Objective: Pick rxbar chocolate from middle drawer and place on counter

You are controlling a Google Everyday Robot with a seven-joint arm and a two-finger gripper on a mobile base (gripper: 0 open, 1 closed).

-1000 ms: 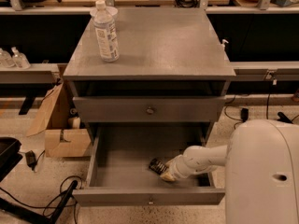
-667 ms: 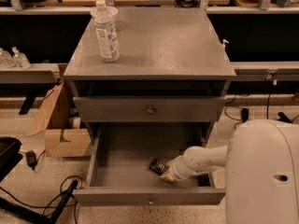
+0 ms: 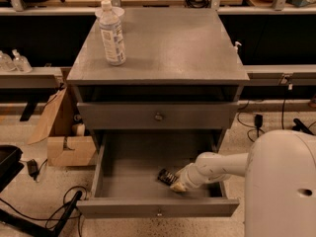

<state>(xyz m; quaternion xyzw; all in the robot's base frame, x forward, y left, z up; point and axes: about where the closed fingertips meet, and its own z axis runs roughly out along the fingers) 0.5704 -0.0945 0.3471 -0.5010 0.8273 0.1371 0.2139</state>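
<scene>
The middle drawer (image 3: 123, 167) is pulled open below the counter (image 3: 168, 43). The rxbar chocolate (image 3: 166, 176), a small black bar with pale stripes, lies on the drawer floor near the middle. My gripper (image 3: 177, 183) is down inside the drawer at the bar's right end, at the tip of the white arm (image 3: 217, 166) that reaches in from the right. The gripper's tip touches or overlaps the bar.
A clear plastic bottle (image 3: 112, 33) with a white label stands at the counter's front left. A taller closed drawer front (image 3: 158, 115) sits above the open one. A cardboard box (image 3: 64, 132) and cables lie on the floor at left. My white body (image 3: 284, 186) fills the lower right.
</scene>
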